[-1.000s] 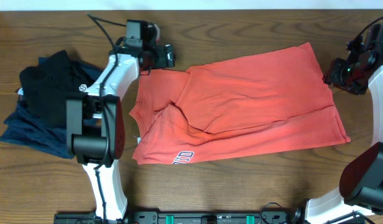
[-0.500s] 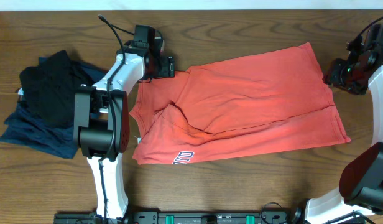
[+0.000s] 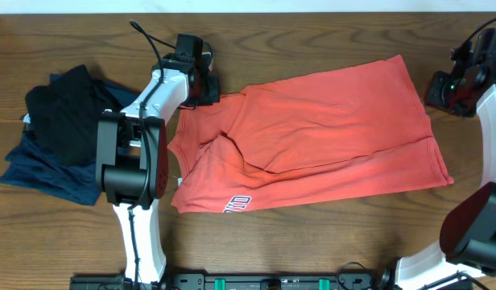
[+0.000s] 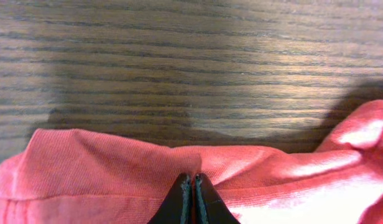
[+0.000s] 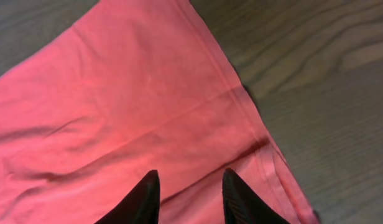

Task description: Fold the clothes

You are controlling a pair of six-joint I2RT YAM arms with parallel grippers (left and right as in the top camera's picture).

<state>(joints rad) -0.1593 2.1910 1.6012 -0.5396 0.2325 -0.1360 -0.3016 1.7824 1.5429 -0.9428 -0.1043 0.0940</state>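
The clothes, a coral-red T-shirt (image 3: 312, 137), lie spread across the middle of the wooden table, with printed lettering (image 3: 237, 203) showing at the front-left hem. My left gripper (image 3: 211, 89) is at the shirt's far-left corner. In the left wrist view its fingertips (image 4: 193, 177) are pressed together on a raised fold of the red fabric (image 4: 104, 162). My right gripper (image 3: 438, 87) hangs at the shirt's far-right edge. In the right wrist view its gripper (image 5: 191, 173) stands part open high above the fabric, with nothing between the fingers.
A black garment (image 3: 63, 113) lies on a navy blue folded garment (image 3: 47, 173) at the left side of the table. Bare wood (image 3: 328, 40) runs behind the shirt, and more (image 3: 328, 242) lies in front of it. The left arm (image 3: 127, 161) stretches along the shirt's left side.
My left gripper came right onto the shirt's far-left corner and closed on the fabric. The right gripper's jaws narrowed a little and it shifted slightly. The shirt lies as before.
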